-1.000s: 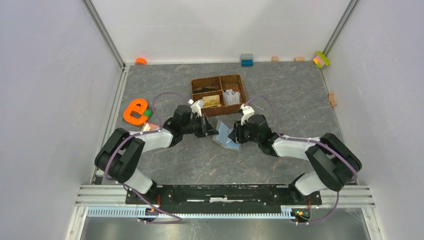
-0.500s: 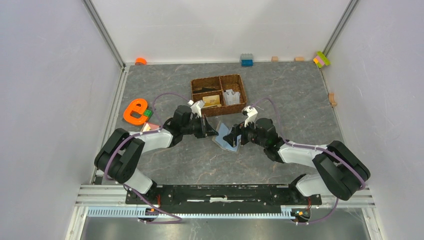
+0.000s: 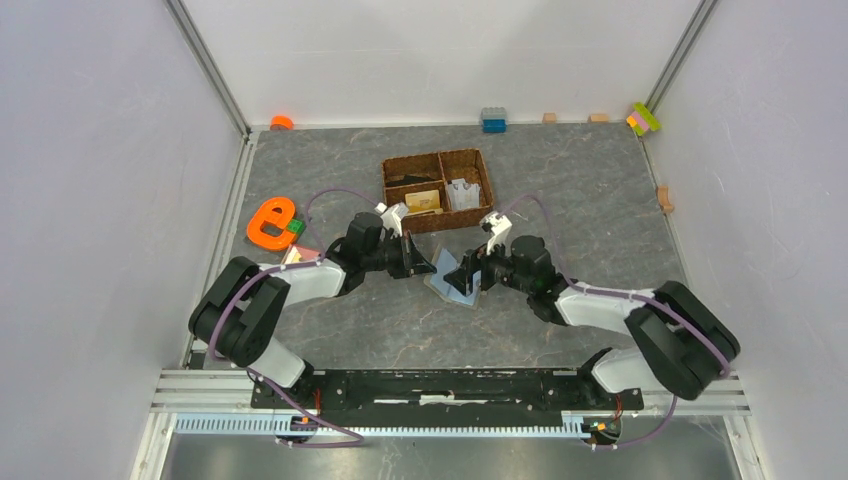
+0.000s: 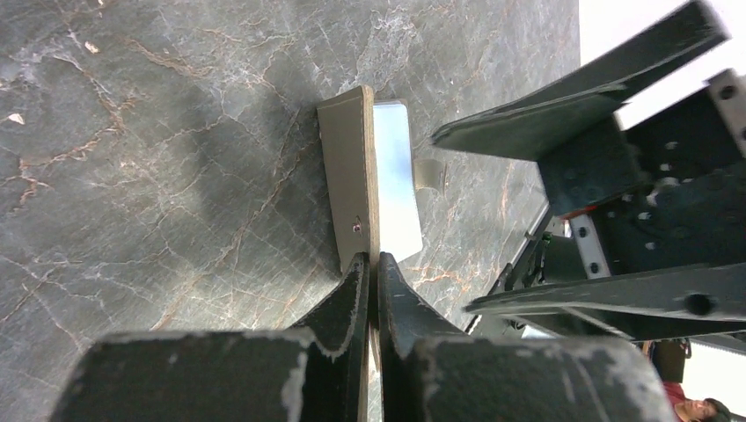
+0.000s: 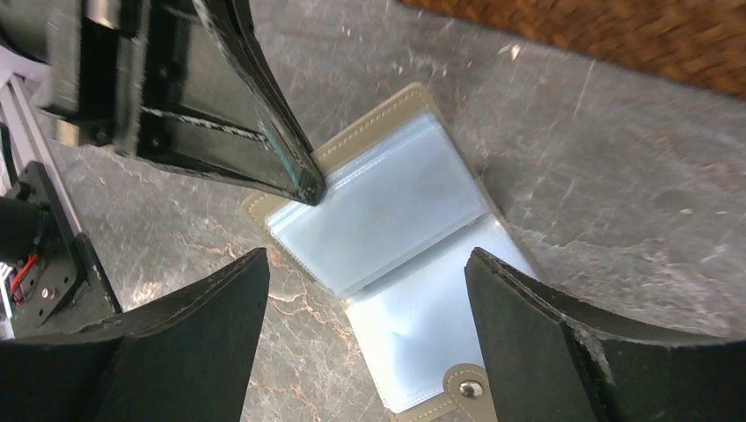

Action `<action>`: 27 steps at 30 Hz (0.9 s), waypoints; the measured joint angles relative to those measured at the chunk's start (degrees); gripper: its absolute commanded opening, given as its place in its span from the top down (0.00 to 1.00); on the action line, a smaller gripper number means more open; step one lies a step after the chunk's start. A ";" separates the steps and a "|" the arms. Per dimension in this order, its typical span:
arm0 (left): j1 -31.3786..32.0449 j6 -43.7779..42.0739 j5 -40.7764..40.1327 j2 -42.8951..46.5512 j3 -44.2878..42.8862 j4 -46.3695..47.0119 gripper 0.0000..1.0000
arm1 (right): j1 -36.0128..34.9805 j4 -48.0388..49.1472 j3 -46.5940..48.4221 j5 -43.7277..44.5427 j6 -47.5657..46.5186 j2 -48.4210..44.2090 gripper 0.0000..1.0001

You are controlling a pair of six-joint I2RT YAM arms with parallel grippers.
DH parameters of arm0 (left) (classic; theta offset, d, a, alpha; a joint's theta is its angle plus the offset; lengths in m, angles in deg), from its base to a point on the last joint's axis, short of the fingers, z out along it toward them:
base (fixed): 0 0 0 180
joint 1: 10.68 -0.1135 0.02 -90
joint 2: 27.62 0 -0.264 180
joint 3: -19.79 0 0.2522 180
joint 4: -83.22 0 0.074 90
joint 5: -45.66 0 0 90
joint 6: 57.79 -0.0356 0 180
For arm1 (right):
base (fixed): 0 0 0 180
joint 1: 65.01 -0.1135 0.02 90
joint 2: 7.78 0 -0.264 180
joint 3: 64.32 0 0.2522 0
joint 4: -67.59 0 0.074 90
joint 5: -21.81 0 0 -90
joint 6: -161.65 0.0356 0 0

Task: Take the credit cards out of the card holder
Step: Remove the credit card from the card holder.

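The card holder (image 3: 452, 280) lies open on the table, olive outside with light-blue sleeves inside. My left gripper (image 3: 426, 264) is shut on the edge of its raised cover (image 4: 350, 176); the fingers (image 4: 352, 290) pinch the cover's rim. My right gripper (image 5: 369, 303) is open just above the sleeves (image 5: 387, 207), with the snap tab (image 5: 471, 387) between its fingers. No card shows in the sleeves. An orange-tan card (image 3: 423, 200) lies in the basket's front-left compartment.
The brown woven divided basket (image 3: 385, 185) stands just behind the holder; its edge shows in the right wrist view (image 5: 616, 35). An orange letter shape (image 3: 268, 222) lies at the left. Small blocks (image 3: 493, 120) line the back wall and the right edge (image 3: 664, 198).
My right arm has moved up and a little to the right, its gripper opening wider over the holder. The left gripper has held the cover almost still.
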 measured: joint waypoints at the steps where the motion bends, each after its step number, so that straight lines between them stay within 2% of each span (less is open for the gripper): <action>1: 0.00 0.07 0.02 0.00 0.02 0.09 0.94 | -0.17 -0.02 0.35 -0.76 -0.02 1.62 0.13; 4: 0.00 0.26 0.37 0.00 0.04 0.42 0.94 | -0.48 0.02 1.53 -2.36 0.02 6.40 0.11; 7: 0.00 0.55 1.22 0.00 0.04 1.09 0.93 | -0.55 0.15 1.84 -3.30 0.09 8.92 0.05; 10: 0.04 0.90 1.77 -0.02 0.04 1.55 0.93 | -0.55 0.15 2.19 -3.69 0.13 10.34 0.05; 19: 0.55 1.55 2.67 -1.46 0.04 1.79 0.93 | -0.59 0.09 4.04 -4.33 0.15 12.33 0.28; 27: 0.52 1.49 0.57 -1.49 0.04 0.98 0.93 | -0.76 -6.84 7.34 0.76 0.09 13.35 0.29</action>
